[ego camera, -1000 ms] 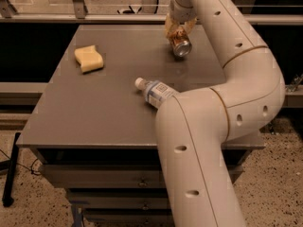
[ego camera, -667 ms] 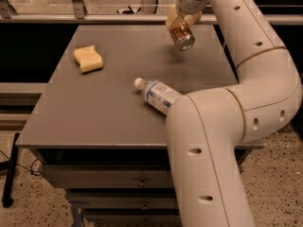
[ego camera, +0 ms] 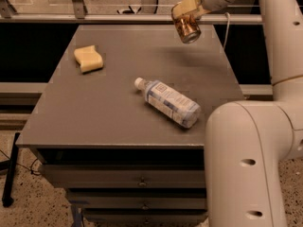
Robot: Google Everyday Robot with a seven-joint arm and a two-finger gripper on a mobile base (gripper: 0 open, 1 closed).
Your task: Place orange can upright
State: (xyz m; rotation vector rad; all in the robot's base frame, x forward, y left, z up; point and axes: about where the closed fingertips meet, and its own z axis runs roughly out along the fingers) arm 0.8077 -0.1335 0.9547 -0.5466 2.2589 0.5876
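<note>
orange can [ego camera: 187,28] aloft between jaws, over table [ego camera: 109,117]

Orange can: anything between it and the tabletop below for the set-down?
Nothing visible. The gripper holds the orange can tilted in the air over the far right of the table. The water bottle lies on its side nearer the front, and the sponge sits at the left, both away from that spot.
</note>
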